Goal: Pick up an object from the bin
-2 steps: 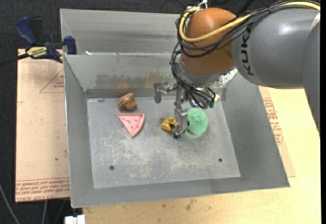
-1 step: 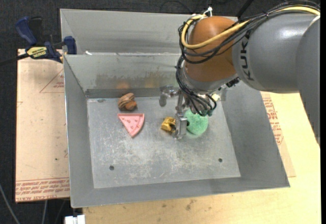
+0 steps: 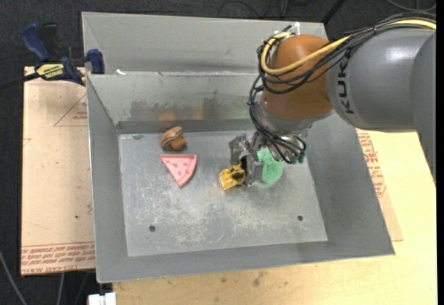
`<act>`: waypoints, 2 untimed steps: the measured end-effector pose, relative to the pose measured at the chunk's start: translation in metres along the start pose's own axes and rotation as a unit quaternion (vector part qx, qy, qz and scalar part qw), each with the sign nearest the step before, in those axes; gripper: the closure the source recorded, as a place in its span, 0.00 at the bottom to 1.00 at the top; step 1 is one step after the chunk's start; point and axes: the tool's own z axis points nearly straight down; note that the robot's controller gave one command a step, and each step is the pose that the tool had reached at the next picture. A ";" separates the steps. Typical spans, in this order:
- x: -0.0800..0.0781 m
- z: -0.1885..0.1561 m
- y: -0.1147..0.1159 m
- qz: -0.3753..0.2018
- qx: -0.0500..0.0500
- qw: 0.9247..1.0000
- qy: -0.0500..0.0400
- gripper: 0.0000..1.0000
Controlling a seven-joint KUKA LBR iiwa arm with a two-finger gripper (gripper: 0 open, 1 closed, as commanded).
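The gripper (image 3: 247, 163) stood low in the grey metal bin (image 3: 208, 227), to the right of the pink dotted wedge-shaped slice (image 3: 180, 169). Further right of that slice, a small yellow blocky toy (image 3: 232, 177) and a green rounded lump (image 3: 272, 169) flanked it, and whether it was clenched or released could not be told. A clean pick probably called for centring over one of the two and closing only once the other was clear.

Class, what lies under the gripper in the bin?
A green thing sits under the gripper, with a yellow thing beside it. The gripper covers part of the green thing, hiding its full shape.
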 end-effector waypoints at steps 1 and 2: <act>0.000 0.000 0.000 0.000 0.000 1.000 0.000 1.00; -0.020 -0.116 0.009 0.002 0.000 1.000 -0.001 1.00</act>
